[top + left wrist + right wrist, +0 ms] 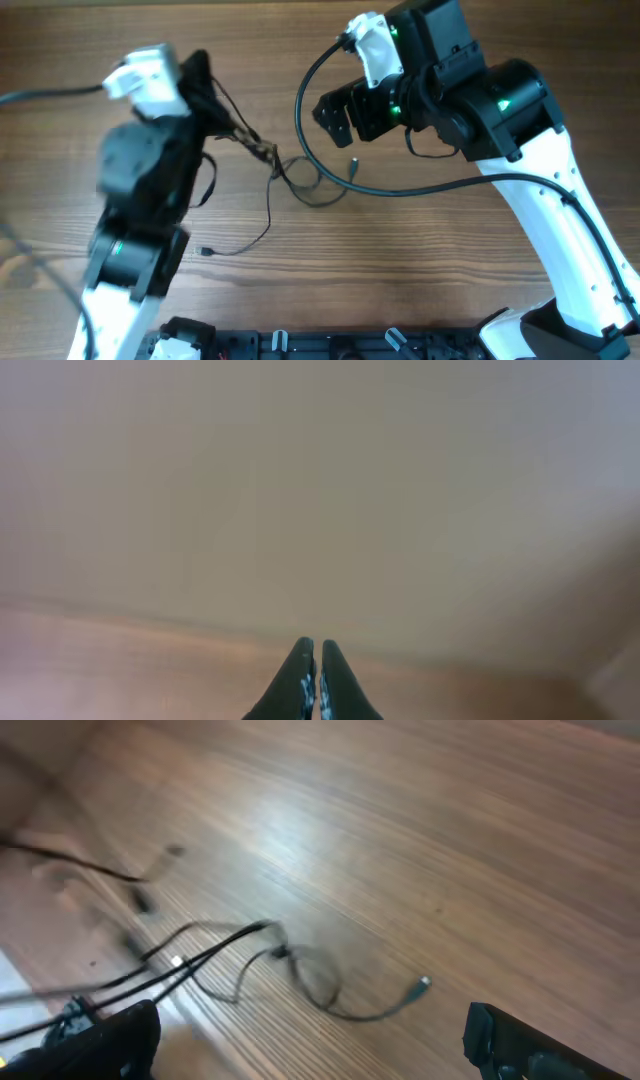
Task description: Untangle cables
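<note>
cables lie on the table, thin dark strands meeting in a small knot. left of the knot, the left gripper is clenched, apparently pinching strands that run taut up from it. right of the knot, above a slack loop and a free plug, the right gripper hangs with jaws spread wide, grasping nothing. the risk, as i judge it: a pull away from the knot, with nothing bracing its far side, could cinch it tighter or drag the whole bundle along. the thin strands could also slip free.
</note>
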### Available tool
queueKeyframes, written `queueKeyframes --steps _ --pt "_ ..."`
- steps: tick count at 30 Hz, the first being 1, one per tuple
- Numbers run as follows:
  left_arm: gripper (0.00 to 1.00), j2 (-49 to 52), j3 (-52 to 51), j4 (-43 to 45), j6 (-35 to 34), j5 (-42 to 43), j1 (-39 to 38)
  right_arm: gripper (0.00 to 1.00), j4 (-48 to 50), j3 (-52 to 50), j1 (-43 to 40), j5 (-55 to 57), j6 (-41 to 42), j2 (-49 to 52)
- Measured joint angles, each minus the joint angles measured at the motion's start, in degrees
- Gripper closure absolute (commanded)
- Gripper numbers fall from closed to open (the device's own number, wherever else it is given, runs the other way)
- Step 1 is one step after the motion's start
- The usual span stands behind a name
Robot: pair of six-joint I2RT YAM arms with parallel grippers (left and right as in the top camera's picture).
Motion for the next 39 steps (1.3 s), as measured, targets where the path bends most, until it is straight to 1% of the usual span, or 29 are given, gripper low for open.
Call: queueKeyframes --steps 1,3,5,7,9,10,11,12,14,15,17,19,23,25,27,32,37,38,39 --pt "0.95 -2.3 0.0 1.4 0.0 0.5 0.0 0.0 -0.3 0.0 0.0 0.0 -0.5 0.1" --pt "0.96 -5.1 0.0 4.8 0.0 2.5 0.0 0.0 -2.1 0.0 -0.1 -3.0 -4.0 0.7" --pt "0.96 -7.8 0.0 8.7 -0.2 4.7 0.0 0.0 -5.0 0.0 -0.1 -8.1 -10.3 2.2" --pt "0.96 -9.6 0.0 10.6 -0.2 5.1 0.0 0.0 -8.8 0.0 -0.1 -10.8 -16.8 3.8" --pt "0.96 -10.4 0.0 10.9 -0.2 4.1 0.0 0.01 -15.8 0.0 -0.1 -12.3 -24.8 5.6" --pt "0.96 -10.4 0.0 10.8 -0.2 2.9 0.0 0.04 -19.1 0.0 -0.1 -12.7 -28.1 6.6" --pt "0.96 -10.3 0.0 10.8 -0.2 1.4 0.0 0.04 -21.5 0.0 -0.1 -13.2 -30.4 7.6" --pt "0.96 -10.3 0.0 10.8 -0.2 0.2 0.0 0.05 -22.0 -0.2 -0.1 -13.8 -31.7 8.6" --pt "0.96 -10.2 0.0 10.8 -0.2 -1.2 0.0 0.12 -21.9 -1.9 0.0 -16.7 -33.4 10.4" --pt "0.96 -10.2 0.0 10.8 -0.2 -1.9 0.0 0.14 -21.3 -3.1 0.4 -17.9 -33.8 11.1" --pt "0.96 -10.2 0.0 10.8 -0.2 -3.4 0.0 0.16 -18.8 -5.3 1.8 -19.7 -34.1 12.8" --pt "0.96 -9.9 0.0 10.6 -0.2 -5.2 0.0 0.15 -12.7 -6.7 4.2 -20.7 -32.6 13.9" --pt "0.96 -8.3 0.0 6.8 -0.2 -11.9 0.0 0.15 -2.3 -7.2 10.6 -22.0 -25.7 14.1" --pt "0.96 -6.4 0.0 6.1 0.8 -15.1 0.0 0.15 -0.1 -7.2 12.9 -22.1 -23.0 14.1" --pt "0.96 -3.0 0.0 6.0 3.3 -18.7 0.0 0.15 1.2 -7.2 15.6 -22.1 -19.4 14.1" --pt "0.96 -0.2 0.0 7.9 7.3 -24.0 0.0 0.15 4.8 -7.2 17.9 -22.0 -15.1 14.1" --pt "0.96 -0.9 0.0 10.6 9.3 -27.7 0.0 0.11 11.4 -7.4 18.9 -18.1 -14.2 14.1" --pt "0.96 -1.4 0.0 10.5 9.5 -28.4 0.0 0.12 13.9 -7.5 18.9 -17.2 -14.0 14.1" --pt "0.96 -2.1 0.0 10.5 9.7 -29.1 0.0 0.15 15.7 -7.5 18.9 -16.2 -13.9 14.2"
